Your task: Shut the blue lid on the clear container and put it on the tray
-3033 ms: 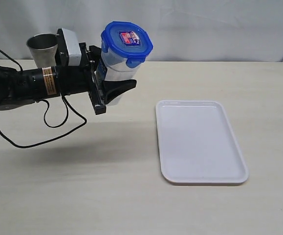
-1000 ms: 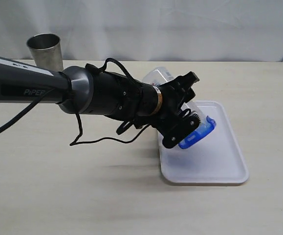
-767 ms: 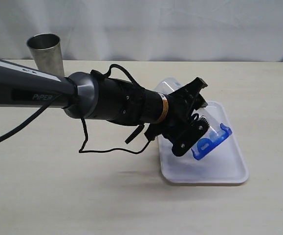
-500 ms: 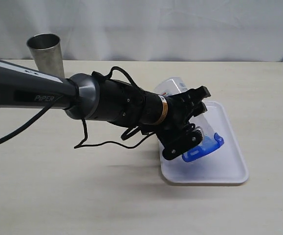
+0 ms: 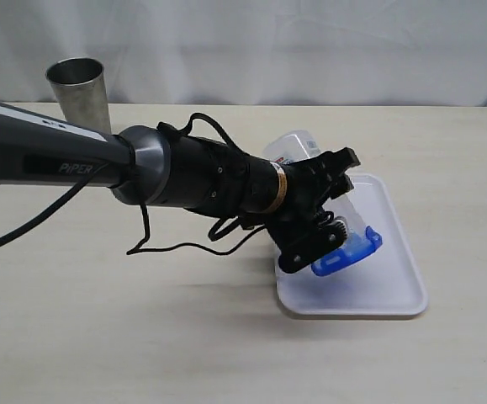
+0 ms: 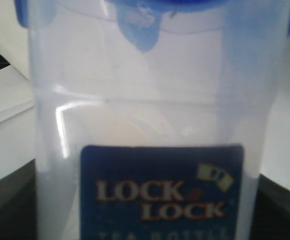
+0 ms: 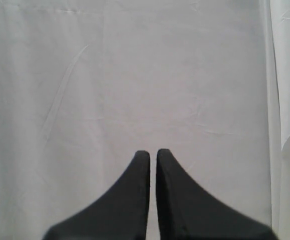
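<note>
Clamping my left gripper (image 5: 325, 217) around the clear container (image 5: 296, 148), I hold its smooth transparent body steeply tilted. The blue lid (image 5: 349, 251) is on it, lowest, over the flat, low-rimmed white tray (image 5: 399, 296); whether they touch I cannot tell. My right gripper (image 7: 152, 156) has its black tapered fingers together, facing white cloth (image 7: 134, 75). The tapered steel cup (image 5: 78, 89) stands well apart.
</note>
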`<state>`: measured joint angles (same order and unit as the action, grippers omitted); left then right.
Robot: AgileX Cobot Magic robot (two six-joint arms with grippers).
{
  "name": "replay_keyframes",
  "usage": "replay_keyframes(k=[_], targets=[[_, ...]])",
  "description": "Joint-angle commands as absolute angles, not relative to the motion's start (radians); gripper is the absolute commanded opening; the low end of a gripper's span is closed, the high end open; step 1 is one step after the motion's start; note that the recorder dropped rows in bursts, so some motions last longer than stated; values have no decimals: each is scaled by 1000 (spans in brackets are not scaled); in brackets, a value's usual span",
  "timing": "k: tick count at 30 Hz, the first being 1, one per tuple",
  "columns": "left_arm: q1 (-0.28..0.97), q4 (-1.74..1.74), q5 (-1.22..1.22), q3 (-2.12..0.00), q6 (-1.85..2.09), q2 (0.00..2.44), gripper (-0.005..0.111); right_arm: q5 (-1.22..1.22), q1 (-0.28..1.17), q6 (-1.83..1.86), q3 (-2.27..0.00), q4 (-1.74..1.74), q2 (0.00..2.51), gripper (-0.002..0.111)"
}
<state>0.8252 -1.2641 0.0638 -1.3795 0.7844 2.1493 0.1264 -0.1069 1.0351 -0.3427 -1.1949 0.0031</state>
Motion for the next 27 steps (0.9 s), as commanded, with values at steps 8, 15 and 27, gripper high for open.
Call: replay_keyframes(k=[8, 15, 27], targets=[[824, -620, 504, -1393, 264, 2146, 0, 132, -114, 1032, -348, -1195, 0, 5], [780, -669, 885, -1393, -298, 2209, 0, 132, -114, 1032, -348, -1195, 0, 5], [752, -681, 1135, -1393, -477, 2393, 0, 132, -114, 1032, -348, -1195, 0, 5]])
